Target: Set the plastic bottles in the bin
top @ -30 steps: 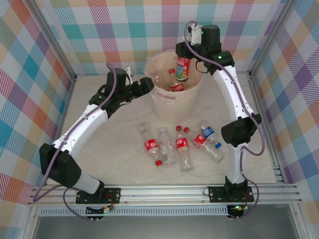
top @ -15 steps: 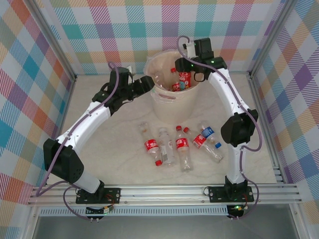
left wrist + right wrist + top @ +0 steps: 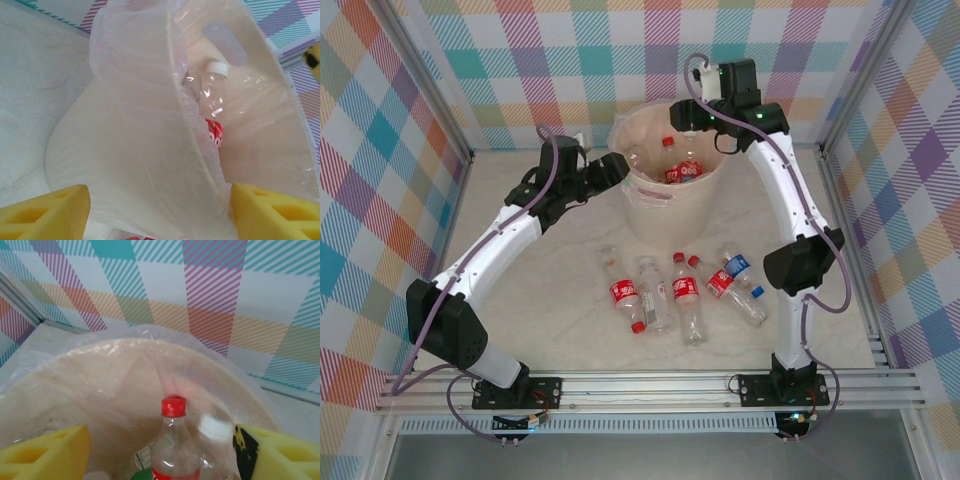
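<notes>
Your right gripper (image 3: 686,118): spread, empty, above bin (image 3: 660,215). Left gripper (image 3: 616,168): spread, at bin's left rim; remaining bottles (image 3: 685,290) lying base-ward, axes roughly near–far.

Overhead rear view; wrist close-ups, apparently one bin (image 3: 665,215)

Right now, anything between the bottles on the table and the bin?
Nothing visible. The bottles lie on bare table in front of the bin. The left gripper sits at its left rim, the right gripper above its far side.
</notes>
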{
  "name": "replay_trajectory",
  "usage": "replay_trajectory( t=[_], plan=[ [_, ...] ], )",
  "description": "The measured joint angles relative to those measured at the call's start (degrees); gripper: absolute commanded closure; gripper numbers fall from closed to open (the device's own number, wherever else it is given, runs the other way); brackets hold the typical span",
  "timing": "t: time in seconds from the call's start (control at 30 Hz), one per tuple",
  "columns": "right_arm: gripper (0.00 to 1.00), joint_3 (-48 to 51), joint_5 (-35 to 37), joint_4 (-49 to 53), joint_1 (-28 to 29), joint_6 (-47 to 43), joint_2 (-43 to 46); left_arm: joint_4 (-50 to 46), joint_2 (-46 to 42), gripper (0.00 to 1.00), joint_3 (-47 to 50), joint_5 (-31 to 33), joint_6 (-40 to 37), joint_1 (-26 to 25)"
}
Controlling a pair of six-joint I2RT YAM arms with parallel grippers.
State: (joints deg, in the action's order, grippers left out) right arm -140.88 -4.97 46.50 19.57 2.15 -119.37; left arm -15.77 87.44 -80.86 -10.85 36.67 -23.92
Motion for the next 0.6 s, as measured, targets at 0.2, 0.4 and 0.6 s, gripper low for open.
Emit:
replay_trajectory(
  t=[0.2,0.4,0.6],
  plan=[
    [0.35,0.1,-0.5,2.4,0.0,0.8,0.5,0.3,-0.2,0.28,0.3,0.0,0.0,0.0],
    [0.34,8.2,-1.1,4.1,0.0,2.1,6.4,-0.3,-1.4,0.26,0.8,0.3,-0.7,0.0],
    [0.33,19.6,1.5,9.0,-1.7,3.5,21.6,-2.8,-2.4,0.24,0.9,0.7,-2.4,0.0]
  ],
)
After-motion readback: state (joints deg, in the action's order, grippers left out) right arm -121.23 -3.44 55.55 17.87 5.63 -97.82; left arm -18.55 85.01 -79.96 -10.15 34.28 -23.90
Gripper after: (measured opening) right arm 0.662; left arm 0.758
